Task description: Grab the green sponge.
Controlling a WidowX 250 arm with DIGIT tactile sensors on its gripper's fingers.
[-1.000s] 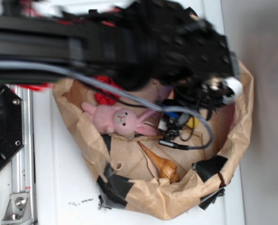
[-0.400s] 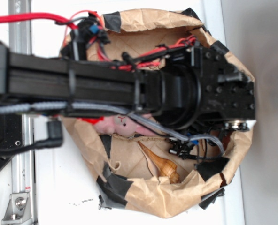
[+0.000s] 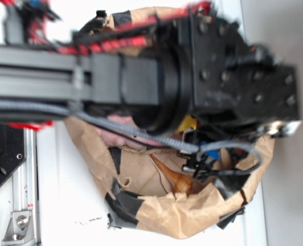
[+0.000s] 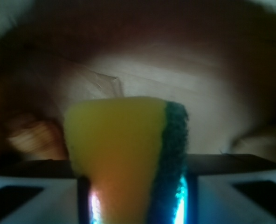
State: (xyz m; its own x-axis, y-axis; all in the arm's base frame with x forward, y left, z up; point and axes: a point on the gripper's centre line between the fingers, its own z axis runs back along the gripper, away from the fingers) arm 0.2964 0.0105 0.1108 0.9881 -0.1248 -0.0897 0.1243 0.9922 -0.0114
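The green sponge (image 4: 124,154) is a yellow foam wedge with a dark green scouring layer on its right side. It fills the middle of the wrist view, squeezed narrow at the bottom between the two fingers of my gripper (image 4: 135,205), which is shut on it. Behind it is blurred brown paper. In the exterior view only a small yellow piece of the sponge (image 3: 188,123) shows under the black wrist, and the fingers themselves are hidden by the arm.
A crumpled brown paper bag (image 3: 156,220) patched with black tape surrounds everything. Inside lie an orange-brown cone shell (image 3: 174,177) and a pink plush bunny (image 3: 115,137), mostly covered by the arm. Grey cables (image 3: 233,154) dangle near the shell.
The arm has shifted across the bag and now looks larger and blurred, covering most of the bunny. A yellow piece of sponge now shows under the wrist.
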